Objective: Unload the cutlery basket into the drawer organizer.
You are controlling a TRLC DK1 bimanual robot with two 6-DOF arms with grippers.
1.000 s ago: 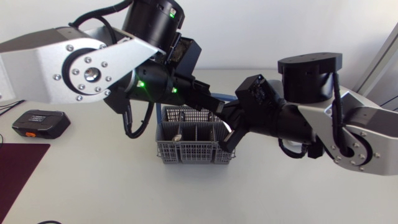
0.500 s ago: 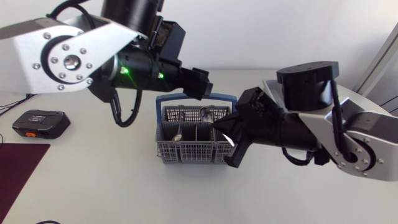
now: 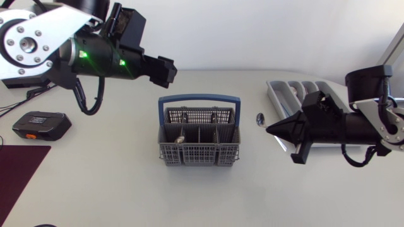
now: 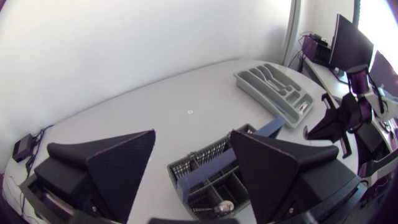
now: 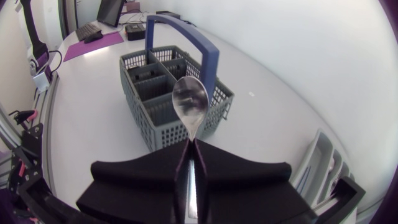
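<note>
The grey cutlery basket (image 3: 199, 137) with a blue handle stands mid-table, a piece of cutlery (image 3: 180, 137) still in one compartment. My right gripper (image 3: 271, 129) is to its right, shut on a metal spoon (image 3: 260, 118) whose bowl sticks out past the fingertips. In the right wrist view the spoon (image 5: 190, 102) rises from my right gripper (image 5: 189, 144), with the basket (image 5: 155, 81) ahead. The grey drawer organizer (image 3: 291, 90) lies at the back right, partly behind my right arm. My left gripper (image 3: 166, 69) hangs open behind and left of the basket (image 4: 208, 180), fingers wide in its own view (image 4: 193, 134).
A black and orange device (image 3: 41, 124) lies at the table's left side. A dark maroon mat (image 3: 19, 170) covers the front left corner. The organizer (image 4: 273, 93) lies far ahead of my left gripper, with my right arm (image 4: 348, 118) beside it.
My left gripper opened and drew back up and left, away from the basket. My right arm pulled to the right, carrying the spoon from above the basket toward the organizer.
</note>
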